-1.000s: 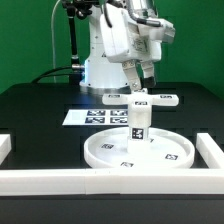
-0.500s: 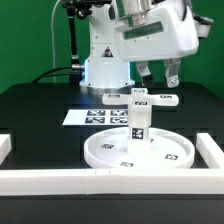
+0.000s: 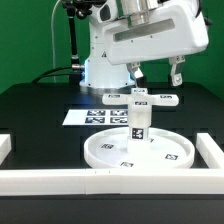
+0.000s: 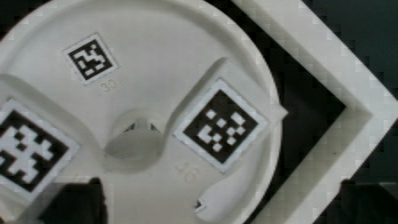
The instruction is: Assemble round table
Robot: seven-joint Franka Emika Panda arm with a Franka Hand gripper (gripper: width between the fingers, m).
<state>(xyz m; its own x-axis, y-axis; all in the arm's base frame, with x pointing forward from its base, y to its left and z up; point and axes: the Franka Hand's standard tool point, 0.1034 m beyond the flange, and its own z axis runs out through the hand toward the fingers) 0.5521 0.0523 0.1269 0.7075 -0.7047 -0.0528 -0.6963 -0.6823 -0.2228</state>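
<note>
The round disc lies flat on the black table near the front rail. The short leg stands upright on its middle, and the cross-shaped base sits on top of the leg. My gripper hangs open and empty above the base, clear of it, its fingers spread wide. In the wrist view I look down on the disc and on the base's tagged arms around the hub. My dark fingertips show at the frame's edge on either side.
The marker board lies behind the disc. White border rails run along the front, at the exterior view's left and right. One rail corner shows in the wrist view.
My hand has turned and shifted toward the exterior view's right. The fingers still stand wide apart. The table parts have not moved.
</note>
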